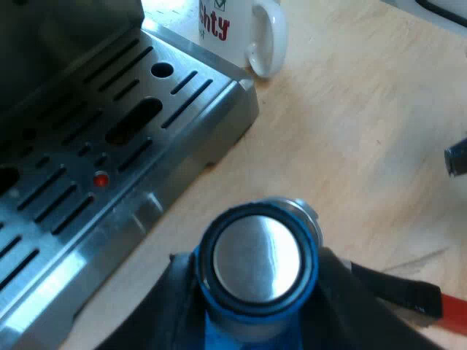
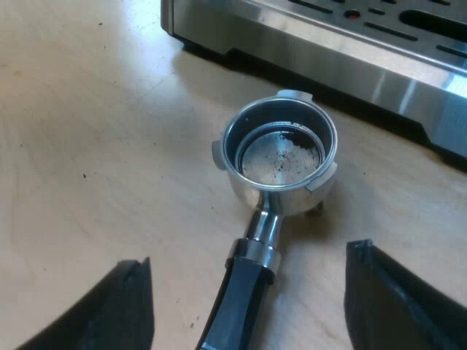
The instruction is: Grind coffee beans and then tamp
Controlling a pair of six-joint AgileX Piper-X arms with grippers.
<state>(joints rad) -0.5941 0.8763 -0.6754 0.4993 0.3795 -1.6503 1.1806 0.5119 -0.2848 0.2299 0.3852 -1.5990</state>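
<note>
gripping the blue tamper (image 1: 255,255) tight in my left hand (image 1: 255,295) above the holder (image 2: 281,157) that lies on the table (image 2: 87,146) beside the espresso machine (image 2: 328,44), i should bring it down level and centred, my right hand (image 2: 248,261) gaping wide astride the handle (image 2: 239,310).

Matte black right fingers (image 2: 398,302), broad squared wedges, black left fingers (image 1: 164,310)

Two close downward views, shared holder (image 2: 279,157)
</note>
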